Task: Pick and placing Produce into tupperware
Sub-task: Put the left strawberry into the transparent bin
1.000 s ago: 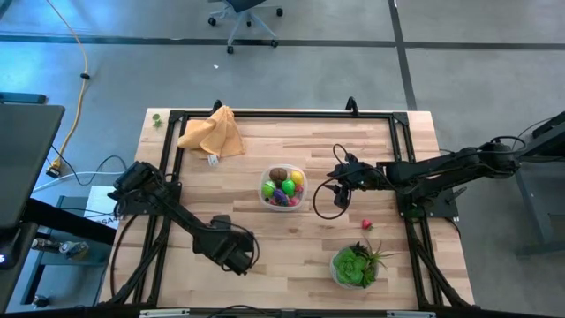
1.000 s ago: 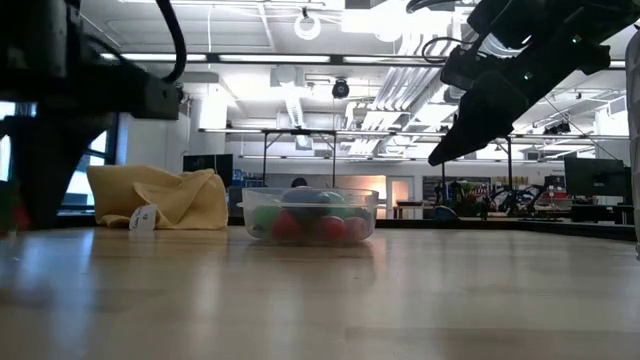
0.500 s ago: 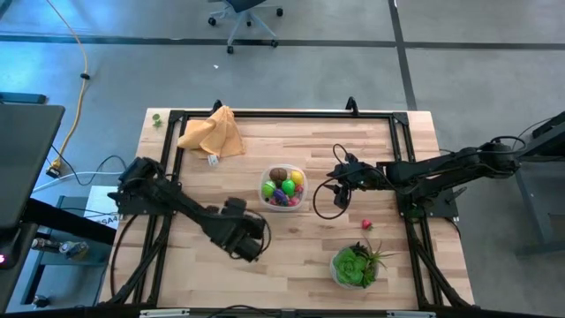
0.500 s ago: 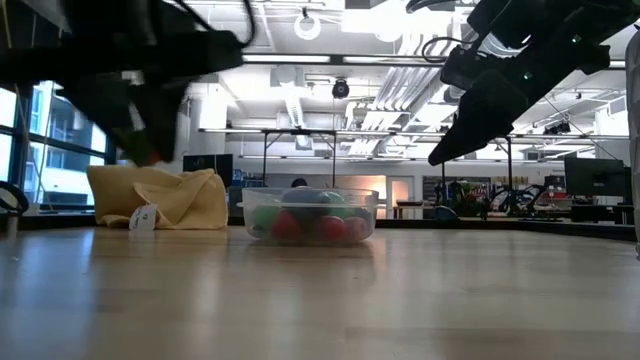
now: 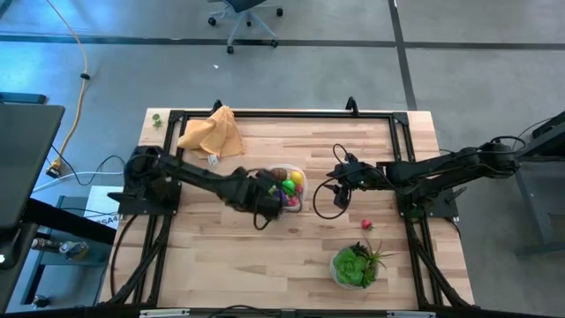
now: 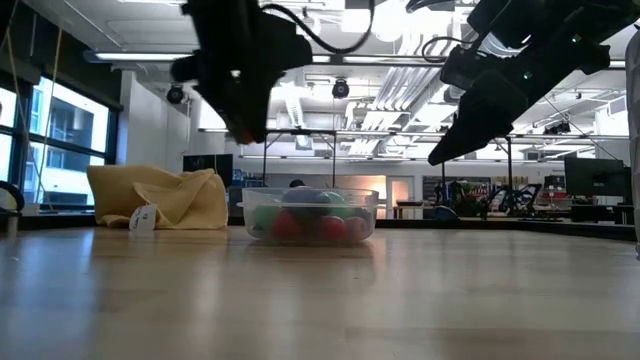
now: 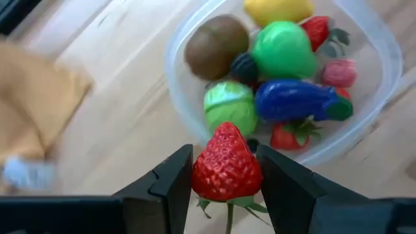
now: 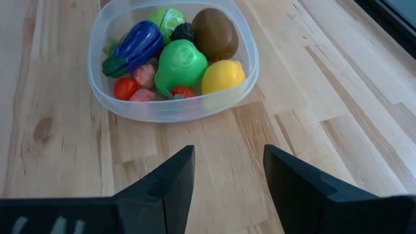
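L gripper point(image 7: 226, 179) clamped a strawberry point(image 7: 226, 166) just over the tupperware point(image 7: 195, 117) rim. Best centred before release. R gripper point(image 8: 224, 172) waited beside it, open, empty.

We've got a red seeded strawberry point(image 7: 226, 164), a brown kiwi point(image 7: 216, 46), a yellow lemon point(image 8: 222, 76), a blue eggplant point(image 7: 296, 101), a clear tupperware point(image 8: 247, 45), and a pale wood-grain tabletop point(image 8: 58, 156).

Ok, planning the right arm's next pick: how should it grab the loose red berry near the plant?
Probably straight down from above, right pincer closing across the red berry at its middle: it lies low on the bare table, leafy plant close beside.
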Available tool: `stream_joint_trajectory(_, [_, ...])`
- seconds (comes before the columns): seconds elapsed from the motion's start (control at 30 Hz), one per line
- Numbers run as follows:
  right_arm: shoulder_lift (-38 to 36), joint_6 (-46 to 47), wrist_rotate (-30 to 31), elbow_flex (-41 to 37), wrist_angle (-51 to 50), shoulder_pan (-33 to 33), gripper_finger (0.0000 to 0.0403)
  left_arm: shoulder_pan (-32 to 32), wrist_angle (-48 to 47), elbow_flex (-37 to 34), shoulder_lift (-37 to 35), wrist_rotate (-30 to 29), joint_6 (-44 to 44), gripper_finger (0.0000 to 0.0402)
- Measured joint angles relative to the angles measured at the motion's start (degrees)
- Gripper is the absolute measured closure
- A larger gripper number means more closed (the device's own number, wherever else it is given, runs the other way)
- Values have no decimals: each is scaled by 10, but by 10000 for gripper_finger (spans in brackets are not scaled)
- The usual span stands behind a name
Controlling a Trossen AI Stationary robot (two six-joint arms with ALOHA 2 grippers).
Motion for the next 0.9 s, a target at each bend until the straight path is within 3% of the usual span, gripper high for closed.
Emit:
stream_joint_trajectory(0.13, [0, 0, 0, 0, 0, 0, 227, 44, 42, 3, 0, 39, 111, 248])
stream_joint_trajectory(0.4, [0, 0, 0, 0, 0, 0, 227, 137, 85, 3, 0, 148, 242, 247])
stream_joint_trajectory(0.67, [0, 0, 0, 0, 0, 0, 227, 195, 98, 0, 7, 224, 295, 247])
stream_joint_trajectory(0.9, [0, 0, 0, 0, 0, 0, 227, 199, 164, -45, 6, 234, 298, 247])
